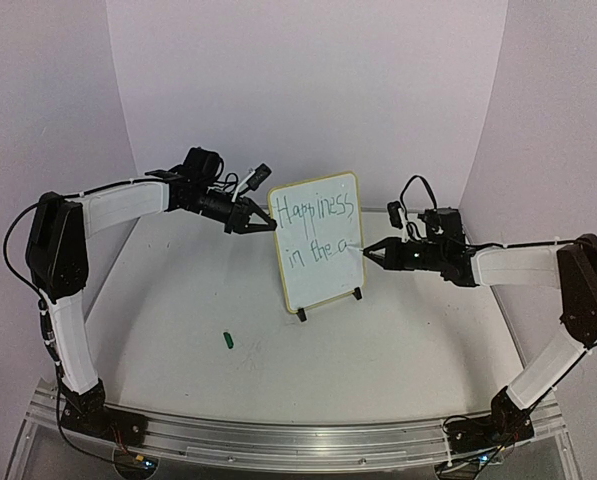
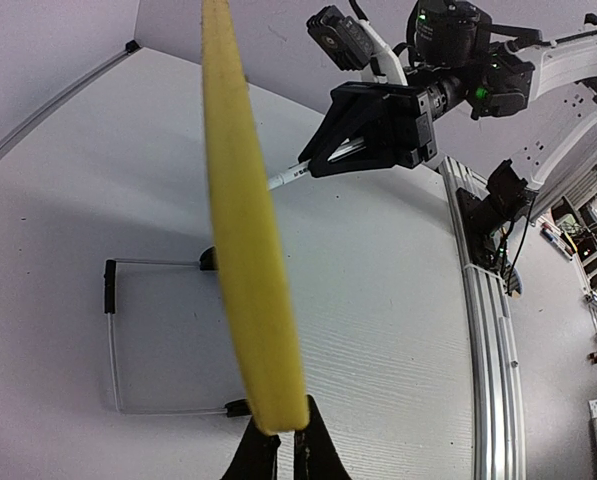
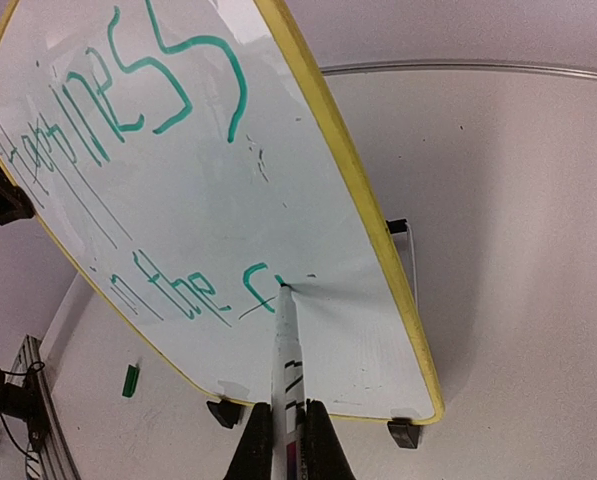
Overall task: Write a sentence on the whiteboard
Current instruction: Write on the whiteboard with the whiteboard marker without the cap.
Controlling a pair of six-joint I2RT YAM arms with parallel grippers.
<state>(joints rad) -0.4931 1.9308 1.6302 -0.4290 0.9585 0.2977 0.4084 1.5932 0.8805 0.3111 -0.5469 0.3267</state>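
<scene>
The whiteboard (image 1: 323, 285) is standing upright at mid-table, and its left edge is being pinched by the closed left gripper (image 1: 265, 224). The marker (image 3: 286, 345) is being clamped in the closed right gripper (image 1: 370, 250), with its tip pressed just right of "in the", where the sentence (image 1: 318, 228) is being extended. The writing is judged to be partway through its second line. Steady rightward strokes are being called for next, with the board braced.

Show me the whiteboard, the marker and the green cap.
whiteboard (image 1: 323, 278), top view, bare lower face
marker (image 3: 286, 345), right wrist view, white barrel
green cap (image 1: 228, 340), top view, its middle
</scene>
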